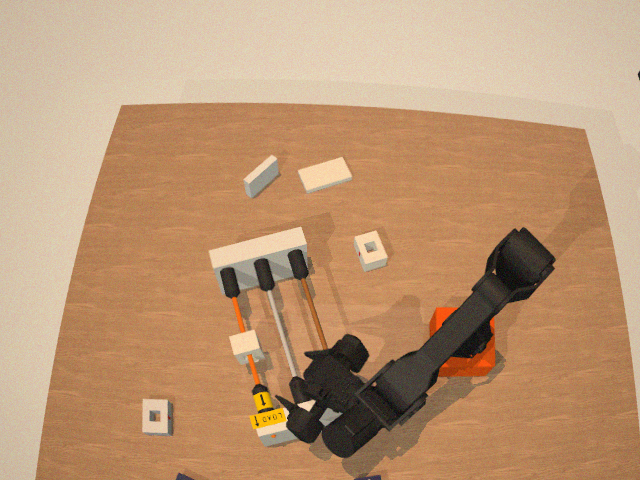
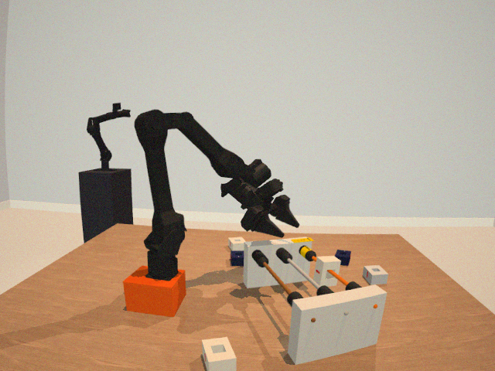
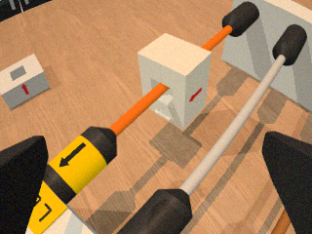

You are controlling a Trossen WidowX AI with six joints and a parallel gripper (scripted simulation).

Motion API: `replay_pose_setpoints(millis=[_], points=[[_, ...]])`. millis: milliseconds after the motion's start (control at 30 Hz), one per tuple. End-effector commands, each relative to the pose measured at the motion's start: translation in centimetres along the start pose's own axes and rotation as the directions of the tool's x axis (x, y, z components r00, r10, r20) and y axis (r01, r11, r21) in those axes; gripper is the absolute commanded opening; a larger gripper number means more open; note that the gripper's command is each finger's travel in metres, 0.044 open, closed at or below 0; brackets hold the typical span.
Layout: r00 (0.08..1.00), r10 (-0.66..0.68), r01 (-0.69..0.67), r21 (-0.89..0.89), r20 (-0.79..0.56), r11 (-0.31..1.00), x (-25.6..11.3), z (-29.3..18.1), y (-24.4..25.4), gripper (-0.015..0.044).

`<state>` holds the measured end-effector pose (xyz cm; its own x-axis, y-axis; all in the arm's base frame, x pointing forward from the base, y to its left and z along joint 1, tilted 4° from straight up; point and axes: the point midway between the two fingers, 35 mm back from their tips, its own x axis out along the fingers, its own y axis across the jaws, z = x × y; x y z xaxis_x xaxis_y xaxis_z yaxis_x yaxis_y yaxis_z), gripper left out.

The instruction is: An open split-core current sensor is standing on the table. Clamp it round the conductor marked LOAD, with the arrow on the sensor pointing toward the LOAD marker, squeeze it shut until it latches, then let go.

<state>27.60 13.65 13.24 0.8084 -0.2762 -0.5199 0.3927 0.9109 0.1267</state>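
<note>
The white sensor (image 1: 244,342) (image 2: 329,263) (image 3: 173,54) sits round the orange conductor (image 1: 237,312) (image 2: 339,278) (image 3: 136,111), above the table; no open gap shows, but its latch cannot be made out for certain. Its red arrow (image 2: 317,271) (image 3: 195,95) points along the conductor toward the yellow sleeve (image 3: 90,168) and the yellow LOAD label (image 1: 267,418) (image 2: 302,240). My gripper (image 1: 292,375) (image 2: 290,231) (image 3: 157,145) is wide open and empty, tilted, above the rack's LOAD end and apart from the sensor.
Grey (image 1: 281,335) (image 3: 234,124) and brown (image 1: 312,310) (image 2: 275,275) conductors run beside the orange one between white end blocks (image 1: 258,245) (image 2: 337,333). White holed blocks (image 1: 378,259) (image 1: 157,428) stand on either side. Two white slabs (image 1: 262,178) (image 1: 325,175) and dark blue blocks (image 2: 237,258) (image 2: 343,257) are farther off.
</note>
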Motion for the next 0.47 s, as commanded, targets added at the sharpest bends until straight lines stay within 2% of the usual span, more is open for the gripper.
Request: replay_pose_setpoints(millis=[0, 267, 400, 433], points=[[1.000, 0.002, -0.002, 0.000, -0.004, 1.000, 0.0, 0.0, 0.1, 0.0440], [1.000, 0.000, 0.000, 0.001, -0.010, 1.000, 0.1, 0.0, 0.1, 0.0440], [0.990, -0.052, 0.057, 0.032, -0.133, 0.998, 1.7, 1.2, 1.1, 0.0440], [0.997, -0.028, 0.028, 0.003, -0.072, 1.000, 0.8, 0.3, 0.4, 0.0440]])
